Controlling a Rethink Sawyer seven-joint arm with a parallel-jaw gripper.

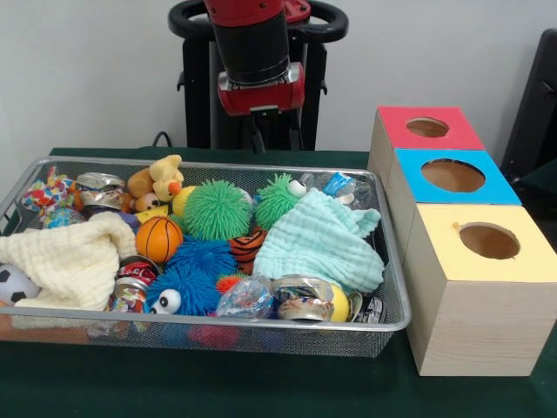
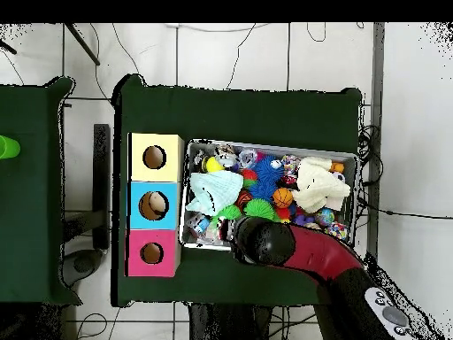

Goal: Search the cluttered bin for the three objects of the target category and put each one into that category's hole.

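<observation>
Front view: the gripper (image 1: 259, 131), whose fingers cannot be told as parted or closed, is held above the far rim of the wire bin (image 1: 396, 287), with the cluttered toys lying below and nearer, and the three holed boxes (image 1: 474, 287) just beside the bin.

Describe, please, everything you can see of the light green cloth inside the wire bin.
The light green cloth is a soft, crinkled fabric, like muslin, lying crumpled and partly spread in the wire bin, at the end nearest the three boxes. One corner points up near the bin's far rim. It covers part of the clutter: a green fuzzy toy with eyes touches its far edge, an orange striped ball its side, and crushed cans lie against its near edge.
</observation>
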